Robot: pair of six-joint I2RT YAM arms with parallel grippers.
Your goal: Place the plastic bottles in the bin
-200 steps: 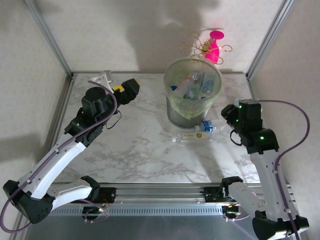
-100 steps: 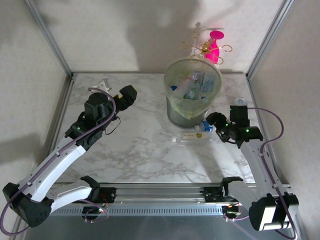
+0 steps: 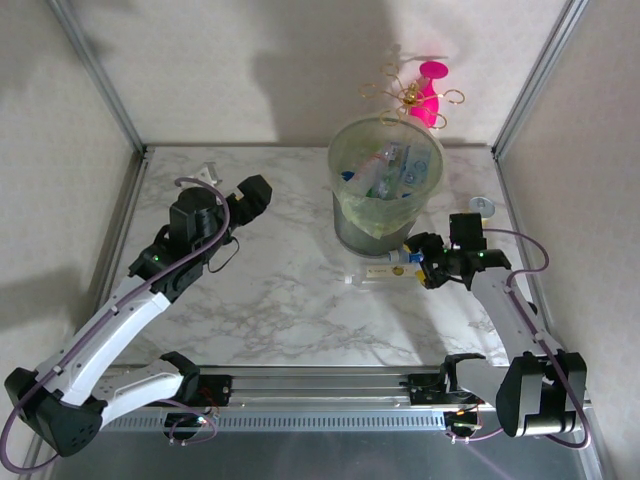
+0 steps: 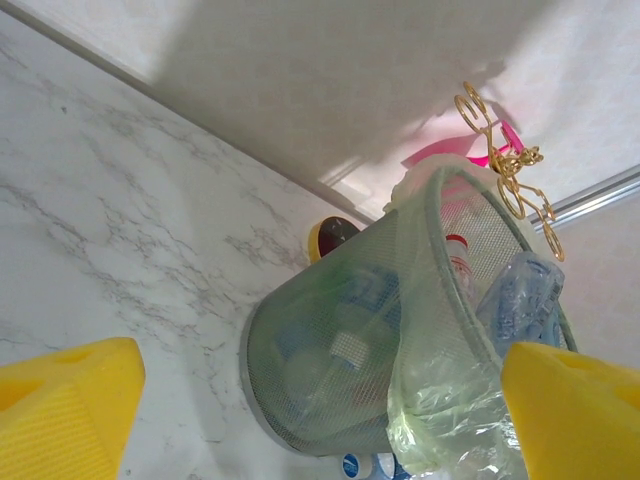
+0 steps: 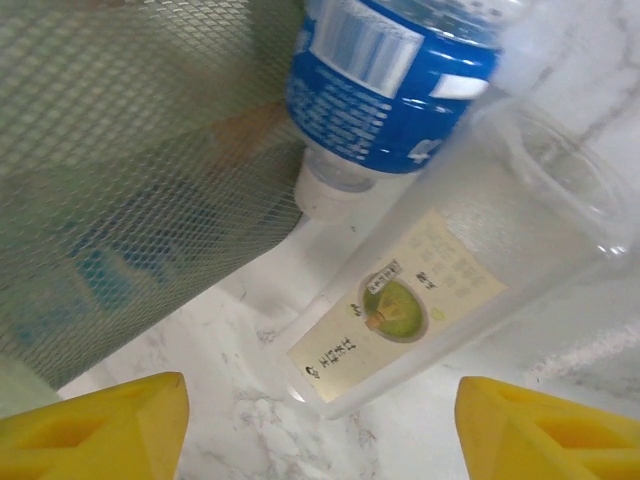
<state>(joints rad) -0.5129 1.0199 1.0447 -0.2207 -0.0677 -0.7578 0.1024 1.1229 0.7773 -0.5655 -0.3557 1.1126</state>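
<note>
1. The bin (image 3: 352, 238) stood upright on the marble table (image 3: 280, 290), lined with a yellowish-green bag. Several plastic bottles (image 3: 385, 170) lay jumbled inside.
2. At the bin's foot, near-right side, two more lay flat: a blue-labelled bottle (image 3: 412, 254), cap toward the bin's wall, and against it a clear bottle with a pale label (image 3: 385, 272).
3. The right gripper (image 3: 425, 262) sat low beside these two, jaws spread wide and gripping nothing.
4. The left gripper (image 3: 250, 193) hung well left of the bin, jaws wide and empty.
5. A pink-and-gold ornament (image 3: 420, 95) stood behind the bin.
6. The top view looked into the bin's mouth. The left wrist view gave bottles through the mesh wall (image 4: 330, 370). The right wrist view gave a green emblem on the pale label (image 5: 400, 310).
</note>
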